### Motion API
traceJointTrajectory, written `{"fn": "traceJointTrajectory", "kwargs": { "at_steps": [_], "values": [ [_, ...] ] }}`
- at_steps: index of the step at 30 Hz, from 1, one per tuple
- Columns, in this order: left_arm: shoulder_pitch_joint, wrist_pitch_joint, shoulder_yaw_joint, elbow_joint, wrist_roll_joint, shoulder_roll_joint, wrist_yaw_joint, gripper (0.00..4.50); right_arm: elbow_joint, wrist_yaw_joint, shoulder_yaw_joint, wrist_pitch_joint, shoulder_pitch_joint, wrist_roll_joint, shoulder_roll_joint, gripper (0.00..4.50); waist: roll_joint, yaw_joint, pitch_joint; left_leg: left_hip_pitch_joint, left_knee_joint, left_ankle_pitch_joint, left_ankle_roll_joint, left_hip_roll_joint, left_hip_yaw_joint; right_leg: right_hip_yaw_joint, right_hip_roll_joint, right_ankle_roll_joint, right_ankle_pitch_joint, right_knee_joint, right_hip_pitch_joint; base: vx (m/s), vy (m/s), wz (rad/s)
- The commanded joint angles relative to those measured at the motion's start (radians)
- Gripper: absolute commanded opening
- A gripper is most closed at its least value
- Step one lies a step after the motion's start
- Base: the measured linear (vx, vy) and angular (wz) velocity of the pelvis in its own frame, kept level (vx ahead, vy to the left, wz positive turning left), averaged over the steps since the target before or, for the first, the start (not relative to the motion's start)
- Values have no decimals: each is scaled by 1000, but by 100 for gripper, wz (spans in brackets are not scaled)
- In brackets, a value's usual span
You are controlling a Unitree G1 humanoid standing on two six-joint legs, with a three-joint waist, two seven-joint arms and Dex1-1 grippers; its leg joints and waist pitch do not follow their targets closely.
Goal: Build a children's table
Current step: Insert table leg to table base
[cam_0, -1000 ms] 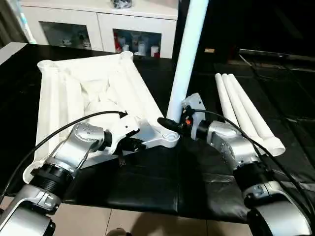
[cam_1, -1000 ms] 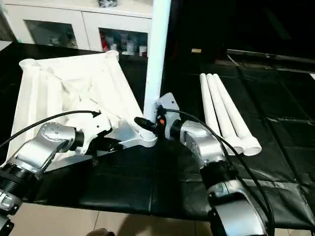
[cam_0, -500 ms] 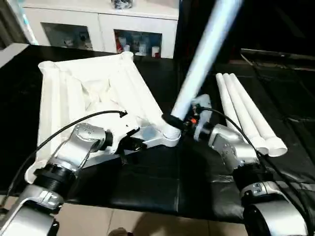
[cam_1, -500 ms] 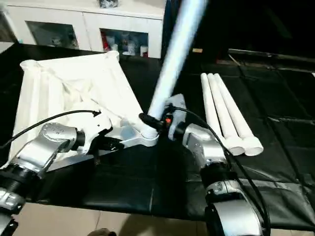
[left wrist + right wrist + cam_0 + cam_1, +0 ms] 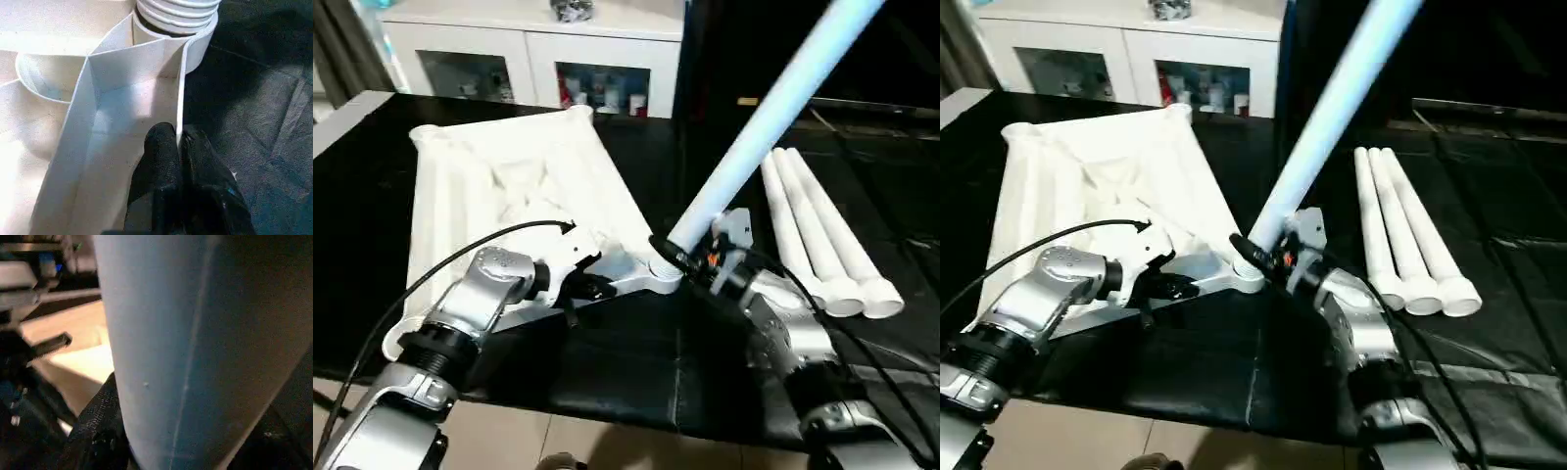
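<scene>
The top lies underside up on the black mat, left of centre. The left gripper pinches a frame rib near the front corner socket, fingers nearly shut. At that socket the leg, upright a second ago, now leans far right, so it probably isn't seated. The right gripper clasps its base, half-wide. Three spare legs lie together further right.
</scene>
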Motion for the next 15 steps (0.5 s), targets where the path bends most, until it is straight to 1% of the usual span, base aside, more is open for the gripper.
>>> {"fn": "traceJointTrajectory", "kwargs": {
  "at_steps": [1, 2, 3, 4, 5, 7, 8, 9, 10, 12, 13, 15],
  "values": [
    [-46, -42, 74, 4, 1, 22, 68, 0, 67, 64, 60, 60, 71, -74, -37, 192, -6, -5, -69, 24, -76, -223, 7, 51, -15, 35, -80, -252, -73, -80, 33, 0, 0, 0],
    [-41, -54, 63, -1, 10, 27, 61, 0, 70, 79, 71, 68, 64, -78, -41, 192, -7, -5, -68, 24, -76, -223, 9, 52, -14, 35, -79, -248, -84, -82, 32, 0, 0, 0],
    [-32, -69, 41, -10, 28, 37, 45, 0, 94, 101, 84, 71, 40, -84, -41, 192, -15, -5, -68, 24, -77, -226, 13, 52, -13, 35, -79, -242, -103, -85, 31, 0, 0, 0],
    [-27, -81, 24, -14, 42, 44, 29, 0, 123, 120, 94, 76, 11, -86, -34, 192, -13, -4, -67, 22, -78, -221, 16, 53, -15, 35, -82, -240, -117, -83, 29, 0, 0, 0],
    [-27, -82, 23, -14, 42, 44, 27, 0, 125, 121, 95, 76, 9, -86, -33, 192, -15, -6, -66, 22, -79, -223, 16, 53, -15, 35, -82, -237, -134, -84, 28, 0, 0, 0],
    [-27, -84, 12, -14, 46, 47, 6, 0, 156, 144, 110, 80, -25, -93, -21, 192, -20, -9, -67, 23, -81, -225, 12, 55, -14, 34, -80, -235, -135, -84, 27, 0, 0, 0],
    [-31, -86, 6, -12, 50, 49, -3, 0, 167, 159, 118, 88, -39, -92, -15, 192, -30, -11, -66, 21, -82, -220, 15, 54, -15, 34, -82, -235, -137, -82, 29, 0, 0, 0],
    [-34, -89, 0, -9, 54, 51, -9, 0, 172, 173, 124, 93, -46, -91, -10, 192, -25, -12, -67, 23, -82, -221, 12, 54, -14, 34, -83, -233, -138, -83, 27, 0, 0, 0],
    [-35, -90, -2, -8, 56, 51, -11, 0, 173, 178, 126, 94, -49, -91, -8, 192, -33, -17, -66, 23, -83, -222, 14, 56, -14, 34, -82, -233, -134, -82, 26, 0, 0, 0],
    [-44, -109, -21, 5, 66, 59, -38, 0, 178, 218, 145, 105, -57, -89, -2, 192, -53, -23, -66, 24, -84, -228, 19, 56, -11, 33, -81, -229, -140, -86, 25, 0, 0, 0],
    [-50, -123, -31, 16, 70, 64, -60, 0, 181, 246, 155, 111, -58, -87, 0, 192, -58, -24, -65, 25, -85, -231, 22, 57, -11, 33, -82, -224, -154, -88, 24, 0, 0, 0],
    [-53, -131, -37, 23, 71, 68, -73, 0, 182, 264, 161, 116, -57, -85, 1, 192, -53, -24, -65, 29, -89, -250, 11, 59, -13, 34, -82, -217, -170, -88, 20, 0, 0, 0]
  ]
}}
